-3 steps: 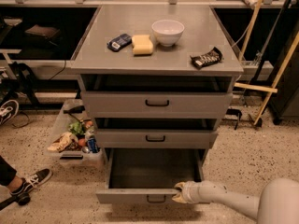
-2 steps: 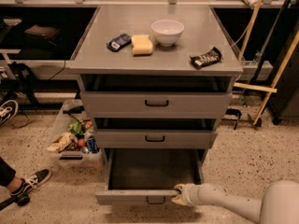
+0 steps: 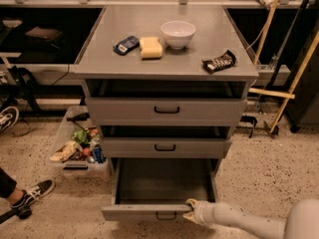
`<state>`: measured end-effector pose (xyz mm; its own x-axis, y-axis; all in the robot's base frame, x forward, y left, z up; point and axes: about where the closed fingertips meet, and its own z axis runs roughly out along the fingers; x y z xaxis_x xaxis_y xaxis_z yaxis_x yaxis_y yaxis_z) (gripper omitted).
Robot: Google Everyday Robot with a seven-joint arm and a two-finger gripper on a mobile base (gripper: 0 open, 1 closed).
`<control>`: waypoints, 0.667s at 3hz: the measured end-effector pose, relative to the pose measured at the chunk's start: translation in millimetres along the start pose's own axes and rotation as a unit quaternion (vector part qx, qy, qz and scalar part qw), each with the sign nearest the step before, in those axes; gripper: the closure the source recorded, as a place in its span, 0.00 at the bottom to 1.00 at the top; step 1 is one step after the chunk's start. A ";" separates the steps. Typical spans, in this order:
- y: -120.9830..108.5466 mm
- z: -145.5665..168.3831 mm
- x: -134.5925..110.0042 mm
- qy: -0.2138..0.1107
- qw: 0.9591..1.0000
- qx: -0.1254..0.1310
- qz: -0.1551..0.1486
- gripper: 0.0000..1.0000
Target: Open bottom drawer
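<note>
The bottom drawer [image 3: 144, 212] of the grey cabinet stands pulled far out, showing its plain grey inside [image 3: 162, 180]. Its small black bar handle [image 3: 166, 216] is on the front, low in the view. My gripper [image 3: 192, 208] comes in from the lower right on a white arm and sits at the right end of the drawer's front top edge, its yellowish fingertips touching the edge. The middle drawer [image 3: 164, 147] and the top drawer [image 3: 167, 110] above it are both pushed in.
On the cabinet top [image 3: 99, 59] lie a white bowl [image 3: 178, 33], a yellow sponge [image 3: 150, 47], a dark blue packet [image 3: 126, 45] and a black snack bar [image 3: 219, 61]. A clear bin of items [image 3: 77, 148] stands on the floor at left. A person's shoes [image 3: 32, 193] are at lower left. Wooden poles [image 3: 294, 78] lean at right.
The drawer front and my gripper have moved slightly further toward the camera; the drawer stands a little more open than before.
</note>
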<state>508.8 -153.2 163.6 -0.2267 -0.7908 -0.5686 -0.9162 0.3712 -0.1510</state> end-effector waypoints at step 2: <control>11.9 -3.5 -8.9 -0.010 1.000 -0.001 -0.007 1.00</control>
<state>498.8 -143.4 169.7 -0.2078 -0.7857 -0.5827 -0.9196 0.3599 -0.1573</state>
